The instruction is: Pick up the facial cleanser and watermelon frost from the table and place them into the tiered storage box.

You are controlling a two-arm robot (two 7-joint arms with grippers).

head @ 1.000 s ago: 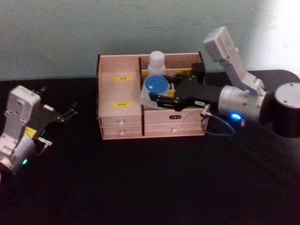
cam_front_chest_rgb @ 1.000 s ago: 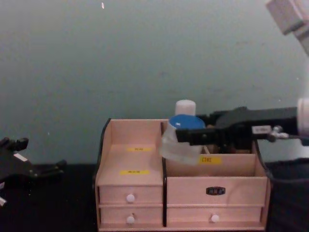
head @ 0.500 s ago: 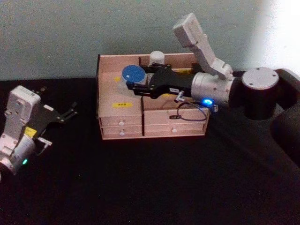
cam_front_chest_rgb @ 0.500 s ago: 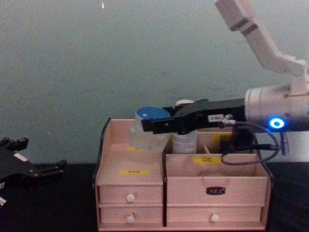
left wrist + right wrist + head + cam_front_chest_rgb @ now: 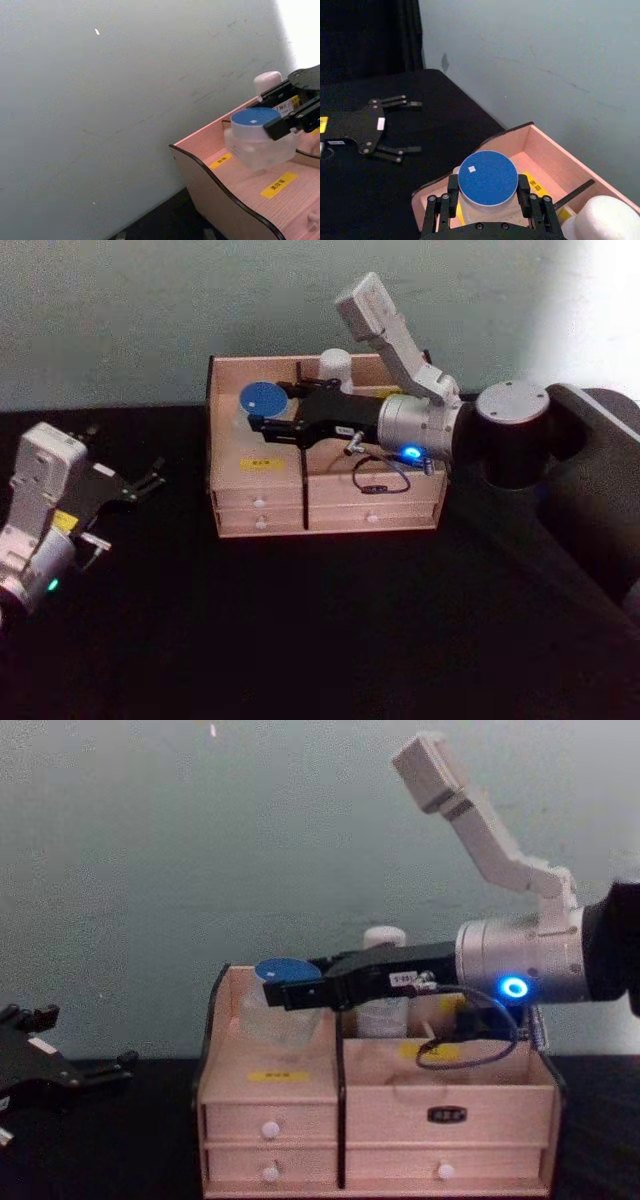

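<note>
A clear jar with a blue lid (image 5: 260,400) is held in my right gripper (image 5: 258,422), whose fingers are shut on its sides. It hangs low over the upper left tier of the tiered storage box (image 5: 262,522), a light wooden organizer with yellow labels. In the chest view the jar (image 5: 283,1010) hides part of the left tier behind it, so I cannot tell whether it touches the shelf. A white-capped bottle (image 5: 336,364) stands in the back right compartment. My left gripper (image 5: 150,478) is held open at the table's left, apart from the box.
The box stands against a pale wall on a black table. My right arm (image 5: 520,985) stretches across the top of the box's right half. The left gripper (image 5: 417,127) is held above the black cloth left of the box (image 5: 540,135).
My right gripper has carried the blue-lidded jar leftwards, from above the right compartment to the left tier. The left arm has stayed still.
</note>
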